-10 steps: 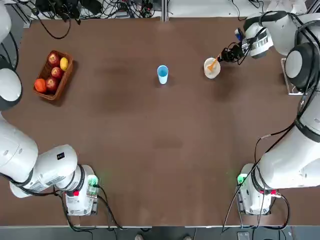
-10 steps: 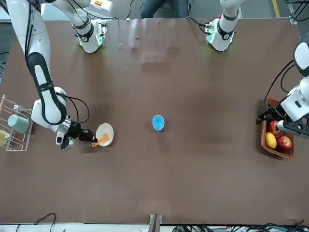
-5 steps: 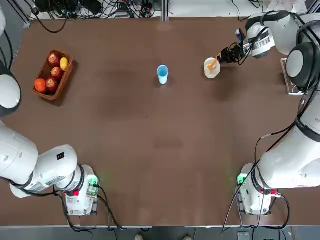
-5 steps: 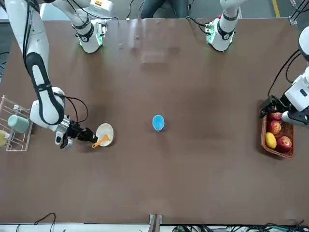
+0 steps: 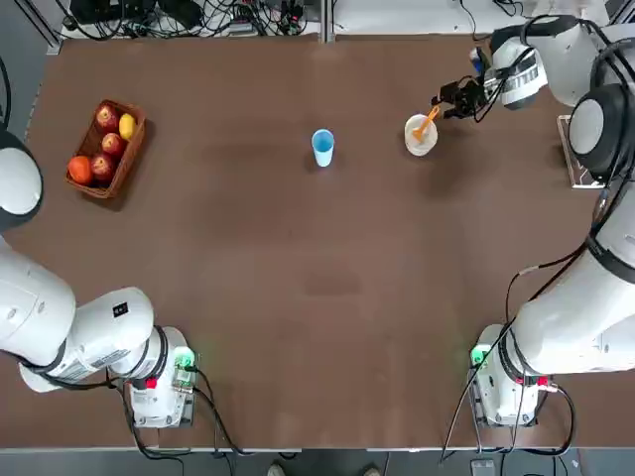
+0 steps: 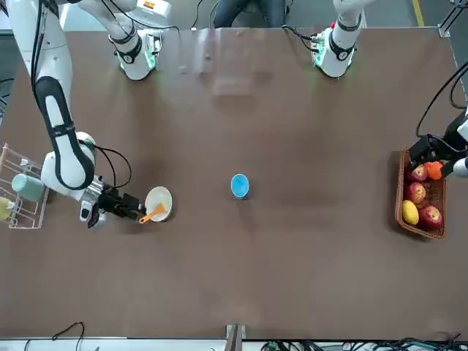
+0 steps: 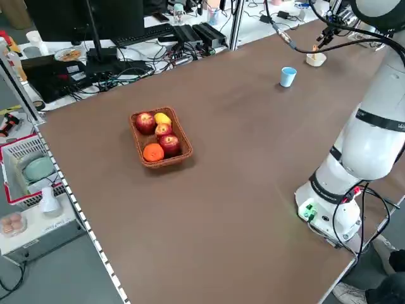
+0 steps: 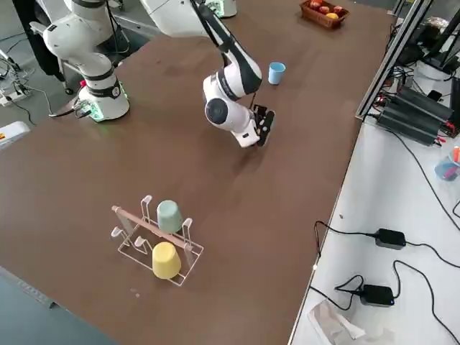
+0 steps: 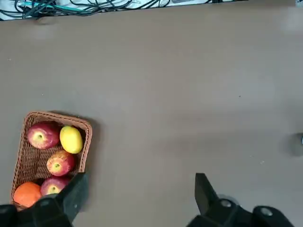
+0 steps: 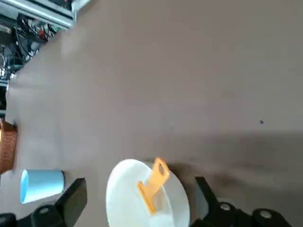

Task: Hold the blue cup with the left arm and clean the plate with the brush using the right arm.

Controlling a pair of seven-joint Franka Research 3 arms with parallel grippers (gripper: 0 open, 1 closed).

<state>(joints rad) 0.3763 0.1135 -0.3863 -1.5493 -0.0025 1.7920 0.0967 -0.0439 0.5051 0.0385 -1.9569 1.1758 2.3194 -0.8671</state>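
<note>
The blue cup (image 5: 322, 147) stands upright mid-table at the far side, alone. To its right sits the plate (image 5: 421, 137) with the orange brush (image 5: 425, 126) lying across its rim. My right gripper (image 5: 439, 102) hovers just beyond the plate, open, with nothing between its fingers. In the right wrist view the brush (image 10: 154, 183) rests loose on the plate (image 10: 127, 189), and the cup (image 10: 41, 184) is off to one side. My left gripper (image 6: 431, 151) hangs open over the near end of the fruit basket (image 6: 420, 197), far from the cup (image 6: 240, 186).
The wicker basket (image 5: 105, 147) of apples, a lemon and an orange sits at the far left. A wire rack (image 6: 18, 194) holding a teal and a yellow cup stands near the table's right end. Cables and power bricks lie past the far edge.
My right gripper has opened, let go of the brush and drawn back slightly; the brush stays on the plate. My left gripper has risen higher over the basket.
</note>
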